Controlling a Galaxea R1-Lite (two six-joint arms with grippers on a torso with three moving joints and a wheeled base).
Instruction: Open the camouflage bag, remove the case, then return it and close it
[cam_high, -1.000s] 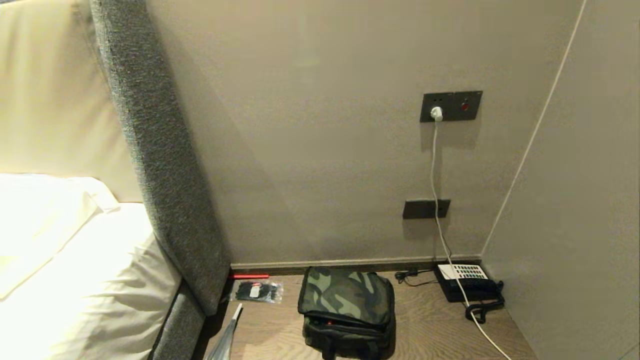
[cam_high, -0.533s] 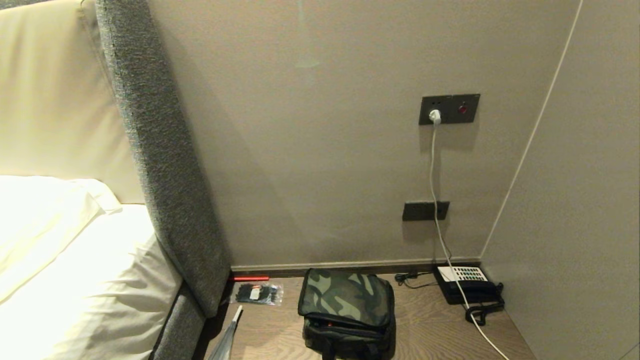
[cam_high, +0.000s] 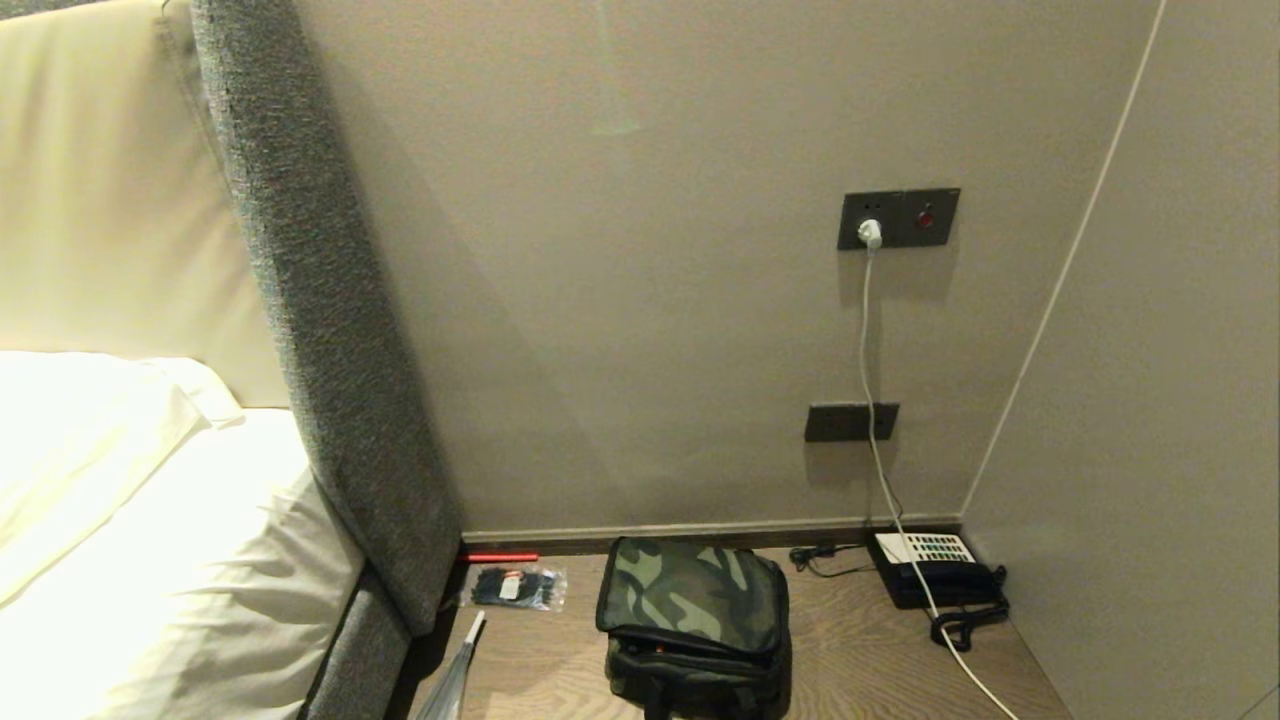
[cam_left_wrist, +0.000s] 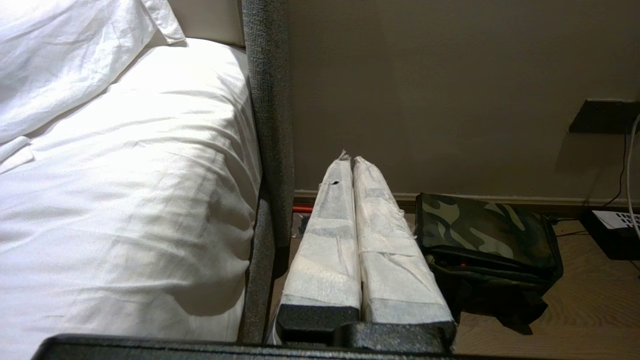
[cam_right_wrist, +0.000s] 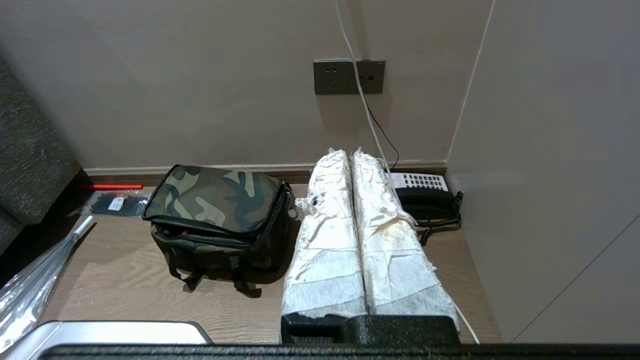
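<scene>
Both grippers are off the work, neither arm shows in the head view. Left gripper (cam_left_wrist: 352, 161): white-wrapped fingers (cam_left_wrist: 327, 240) pressed flat together along their length, nothing between them, pointing toward the back wall (cam_high: 650, 250), hanging over the gap between the bed (cam_left_wrist: 125, 200) and the camouflage bag (cam_left_wrist: 487, 235). No contact with either. Right gripper (cam_right_wrist: 349, 152): same pose, wrapped fingers (cam_right_wrist: 390, 240) closed against each other with nothing held, aimed at the wall, sitting above the wooden surface (cam_right_wrist: 125, 285) between the bag and the black desk telephone (cam_right_wrist: 425, 197). Tips are near the phone in the right wrist view but I can't tell if they touch anything; looks like they're in the air.

Camouflage bag (cam_high: 692, 620) sits on the wooden surface (cam_high: 870, 650) in the corner, just short of the baseboard, roughly centred between the grey headboard panel (cam_high: 320, 350) and the telephone (cam_high: 935, 575). Camo lid is down on top, but the front edge is slightly gapped and a bit of red shows in the slit (cam_right_wrist: 184, 232). Black straps hang down the front. Case is not visible from any camera.

Other stuff: clear packet of black ties (cam_high: 517, 585) left of the bag near the headboard, red stick (cam_high: 500, 554) along the baseboard behind it, white cable (cam_high: 870, 400) running from the upper wall socket (cam_high: 898, 217) down past the phone.
</scene>
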